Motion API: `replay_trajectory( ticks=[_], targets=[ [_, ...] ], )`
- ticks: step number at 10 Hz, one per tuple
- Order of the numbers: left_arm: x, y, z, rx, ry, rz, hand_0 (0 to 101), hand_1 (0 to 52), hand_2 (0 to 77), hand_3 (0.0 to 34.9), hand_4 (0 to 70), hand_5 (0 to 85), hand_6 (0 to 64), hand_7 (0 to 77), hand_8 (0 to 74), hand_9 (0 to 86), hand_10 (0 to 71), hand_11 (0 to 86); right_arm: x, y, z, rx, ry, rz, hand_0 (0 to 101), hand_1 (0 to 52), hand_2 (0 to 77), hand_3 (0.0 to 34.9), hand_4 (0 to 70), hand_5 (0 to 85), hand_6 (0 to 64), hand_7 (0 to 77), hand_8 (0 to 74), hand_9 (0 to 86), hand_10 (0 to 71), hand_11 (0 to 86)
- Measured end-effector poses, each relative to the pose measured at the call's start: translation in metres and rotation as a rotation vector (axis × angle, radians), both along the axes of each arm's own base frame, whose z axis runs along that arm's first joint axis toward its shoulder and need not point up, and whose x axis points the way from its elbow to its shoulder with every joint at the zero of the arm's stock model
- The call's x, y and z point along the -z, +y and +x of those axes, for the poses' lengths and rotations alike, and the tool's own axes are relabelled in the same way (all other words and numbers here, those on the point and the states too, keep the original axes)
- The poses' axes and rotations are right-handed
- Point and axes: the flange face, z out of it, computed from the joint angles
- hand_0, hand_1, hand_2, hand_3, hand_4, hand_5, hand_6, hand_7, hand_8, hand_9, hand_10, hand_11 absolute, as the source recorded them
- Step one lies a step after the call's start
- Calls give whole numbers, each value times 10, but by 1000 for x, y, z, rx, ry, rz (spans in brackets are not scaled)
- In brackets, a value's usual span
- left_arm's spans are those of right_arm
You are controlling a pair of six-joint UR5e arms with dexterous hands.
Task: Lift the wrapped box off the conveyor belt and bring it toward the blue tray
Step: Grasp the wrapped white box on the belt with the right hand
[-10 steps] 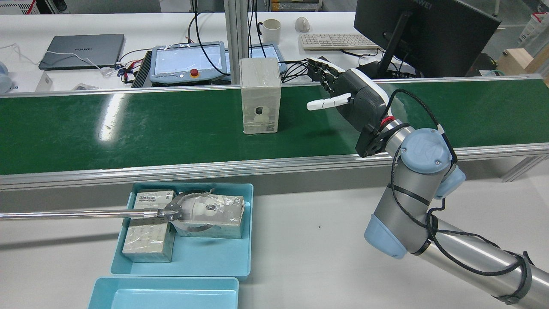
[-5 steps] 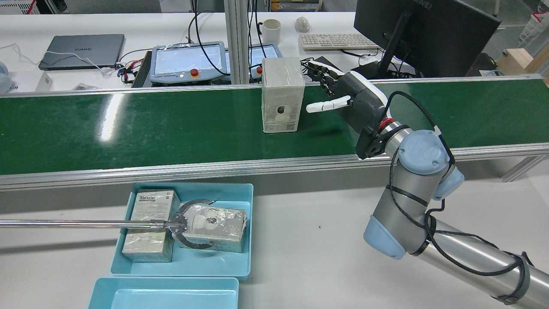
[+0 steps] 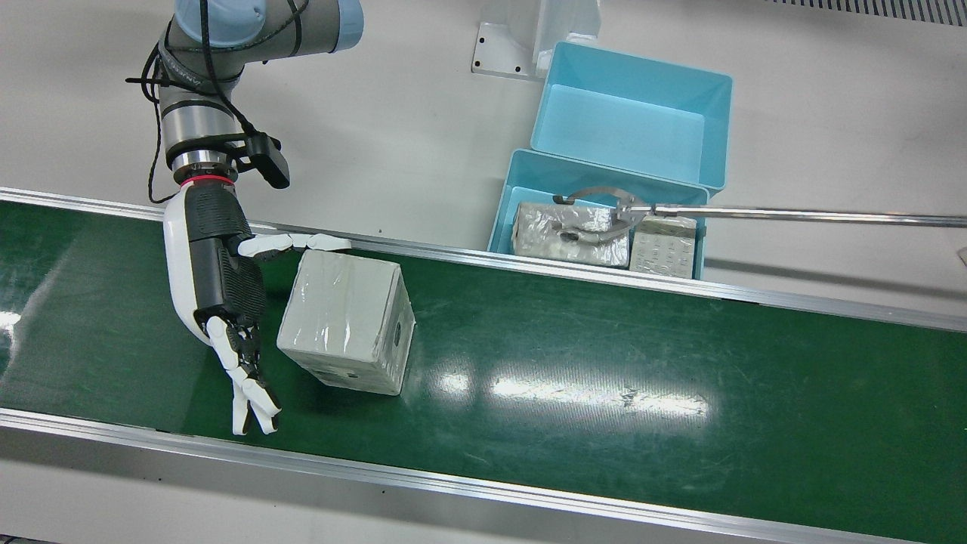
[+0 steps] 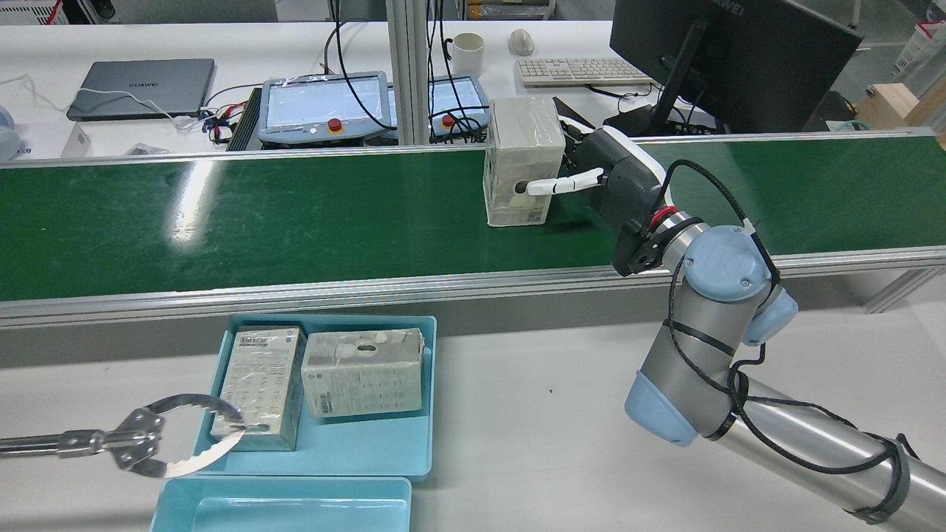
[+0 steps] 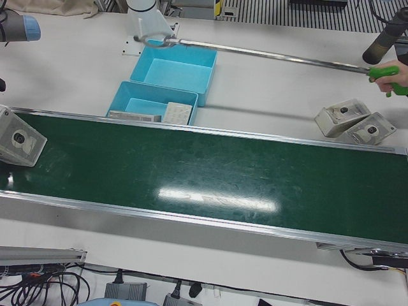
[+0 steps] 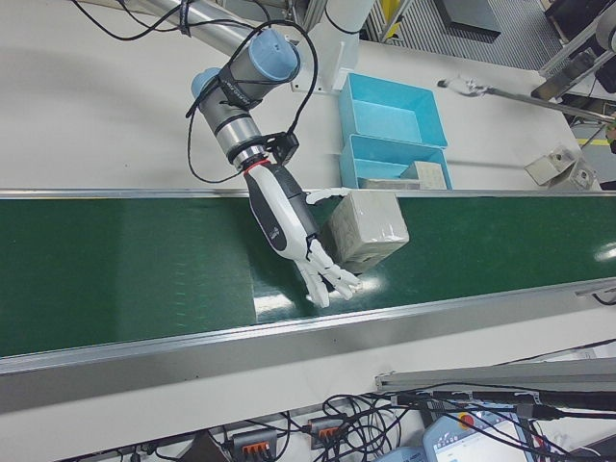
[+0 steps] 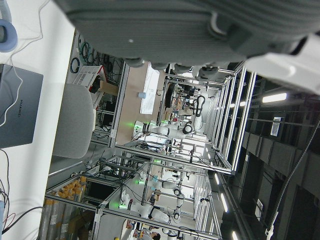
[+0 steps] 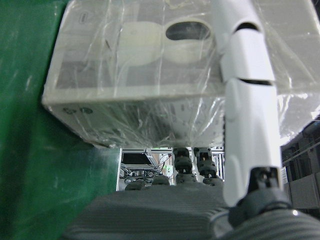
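The right robot hand (image 3: 219, 295) is spread open against the wrapped box (image 3: 346, 323), thumb along the side toward the blue tray (image 3: 505, 204), fingers (image 3: 253, 397) past its far side, nothing clamped. I judge it should close squarely across both faces before lifting, since the film looks slippery. The box stands on the belt (image 3: 604, 363); the belt's rail lies between box and tray, and a grabber tool reaches over the tray. The left robot hand (image 7: 200, 30) shows too little to tell.

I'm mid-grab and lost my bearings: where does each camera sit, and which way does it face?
Front view: overhead; right hand beside plastic-wrapped grey box.
Rear view: behind arms, facing desks; same hand, box, blue plastic tray.
Left-front view: belt's left half; box, blue trays, more boxes, grabber tool.
Right-front view: oblique; right arm, hand.
Left hand view: aimed off-table; left hand.
Right hand view: sideways, close on box.
All but the left hand view show the box.
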Motion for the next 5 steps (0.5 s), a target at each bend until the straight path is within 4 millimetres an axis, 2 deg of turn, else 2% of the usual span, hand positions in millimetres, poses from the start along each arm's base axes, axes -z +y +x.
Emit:
replay_trajectory(
  ticks=[1, 2, 3, 4, 5],
  targets=[
    [0, 0, 0, 0, 0, 0, 0, 0, 5, 0, 0, 11, 5, 5, 5, 0, 0, 5, -1, 0, -1, 5, 3, -2, 492, 180, 142, 0, 65, 147, 11, 22, 0, 16, 0, 5],
    [0, 0, 0, 0, 0, 0, 0, 0, 11, 0, 0, 11, 5, 5, 5, 0, 5, 5, -2, 0, -2, 11, 7, -4, 504, 240, 218, 1, 87, 267, 49, 76, 11, 16, 0, 5],
    [0, 0, 0, 0, 0, 0, 0, 0, 11, 0, 0, 11, 5, 5, 5, 0, 5, 5, -2, 0, -4, 15, 10, -7, 535, 240, 262, 1, 109, 333, 114, 153, 104, 16, 0, 5],
    [0, 0, 0, 0, 0, 0, 0, 0, 5, 0, 0, 11, 5, 5, 5, 5, 5, 5, -3, -1, -5, 19, 14, -9, 540, 224, 289, 5, 136, 376, 191, 235, 196, 109, 71, 5],
    [0, 0, 0, 0, 0, 0, 0, 0, 5, 0, 0, 11, 5, 5, 5, 0, 5, 5, -2, -2, -4, 24, 17, -10, 562, 169, 327, 8, 191, 425, 267, 273, 322, 278, 158, 93]
  ],
)
